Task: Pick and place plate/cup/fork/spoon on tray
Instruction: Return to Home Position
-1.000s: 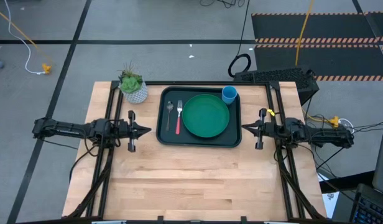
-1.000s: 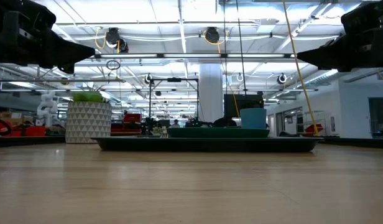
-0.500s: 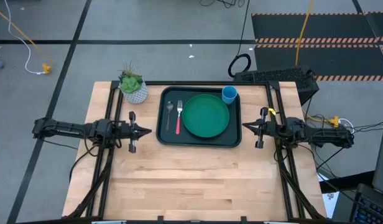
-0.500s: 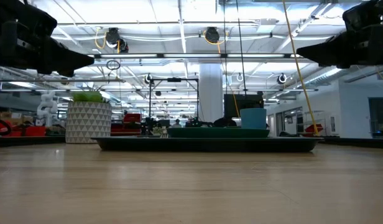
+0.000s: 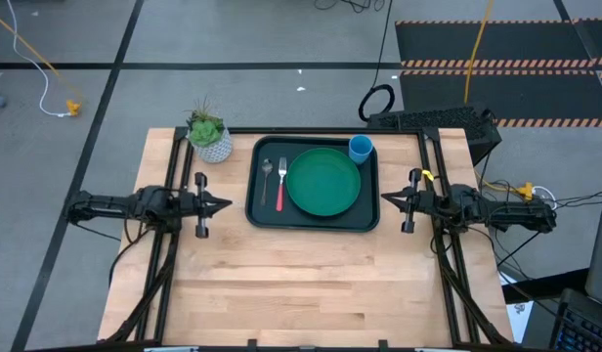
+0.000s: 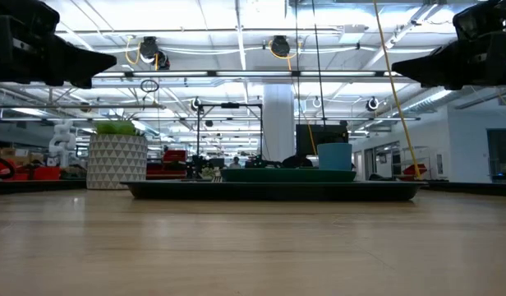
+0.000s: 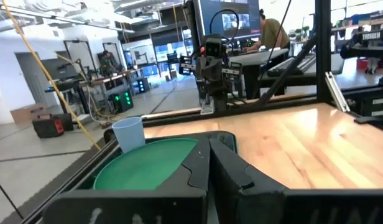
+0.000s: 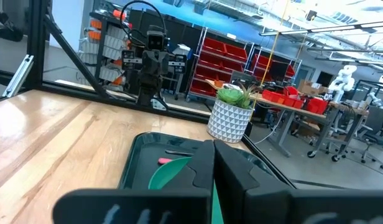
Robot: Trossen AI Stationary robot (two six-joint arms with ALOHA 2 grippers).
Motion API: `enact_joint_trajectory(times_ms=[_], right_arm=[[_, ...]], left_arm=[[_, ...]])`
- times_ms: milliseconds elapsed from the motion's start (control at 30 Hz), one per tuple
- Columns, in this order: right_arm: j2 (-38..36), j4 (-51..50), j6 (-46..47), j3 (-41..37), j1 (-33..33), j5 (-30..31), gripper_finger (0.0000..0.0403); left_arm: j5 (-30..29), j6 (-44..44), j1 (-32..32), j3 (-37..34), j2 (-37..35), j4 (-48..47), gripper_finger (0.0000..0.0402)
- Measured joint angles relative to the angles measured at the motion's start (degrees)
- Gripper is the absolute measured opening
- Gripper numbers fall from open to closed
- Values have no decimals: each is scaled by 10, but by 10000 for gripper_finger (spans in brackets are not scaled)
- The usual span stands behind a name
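The dark tray (image 5: 257, 215) lies at the table's far middle. On it lie the green plate (image 5: 323, 181), the light-blue cup (image 5: 361, 149) at its far right corner, the red-handled fork (image 5: 280, 188) and the silver spoon (image 5: 267, 174) at its left. My left gripper (image 5: 230, 204) is shut and empty, left of the tray, above the table. My right gripper (image 5: 383, 199) is shut and empty, right of the tray. The plate (image 7: 148, 168) and cup (image 7: 129, 133) also show in the left wrist view.
A white patterned pot with a green plant (image 5: 210, 138) stands at the table's far left, beside the tray. Bare wood (image 5: 311, 284) fills the near half of the table. Black frame rails run along both sides.
My left arm has drawn back a little toward the table's left edge, away from the tray, its fingers still shut. The right arm and the things on the tray have kept still.
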Motion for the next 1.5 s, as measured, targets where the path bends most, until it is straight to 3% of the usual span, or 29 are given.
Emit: enact_joint_trajectory(times_ms=[400, 633, 833, 1100, 1500], right_arm=[[0, 1, 0, 0, 0, 0, 0], [0, 1, 0, 0, 0, 0, 0], [0, 1, 0, 0, 0, 0, 0], [0, 1, 0, 0, 0, 0, 0], [0, 0, 0, 0, 0, 0, 0]], left_arm=[[10, 11, 7, 1, -2, -28, 6], [83, 0, 19, 1, -1, -41, 3], [84, -6, 19, 1, 0, -41, 18], [78, -2, 18, 1, 1, -40, 4], [77, -2, 18, 0, 1, -40, 31]])
